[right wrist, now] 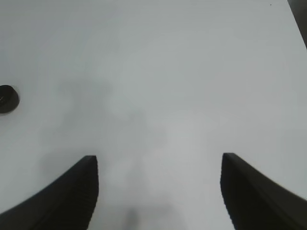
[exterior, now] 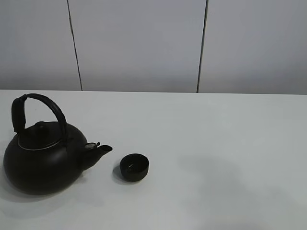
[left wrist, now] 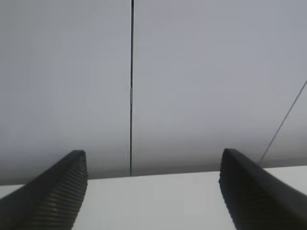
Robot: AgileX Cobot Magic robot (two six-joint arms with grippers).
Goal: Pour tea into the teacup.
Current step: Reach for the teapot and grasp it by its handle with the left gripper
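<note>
Left hand (left wrist: 152, 158) and right hand (right wrist: 158, 160): both open, empty. Teacup (exterior: 134, 166) stands well clear of the right hand, just beside the kettle (exterior: 43, 160) spout. Grip the handle (exterior: 48, 103) at its crown; tilt slowly.

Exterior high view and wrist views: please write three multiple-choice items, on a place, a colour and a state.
1. Where is the teacup relative to the kettle, in the exterior high view?
A. on its lid
B. right of its spout, apart from it
C. behind its handle

2. What colour is the teacup?
A. white
B. red
C. black

3. How is the left gripper?
A. open, holding nothing
B. shut on the teacup
C. shut on the kettle's handle

Key: 1 B, bare table shows between spout and cup; 2 C, it is as dark as the kettle; 3 A, its jaws stand wide apart with nothing between.
</note>
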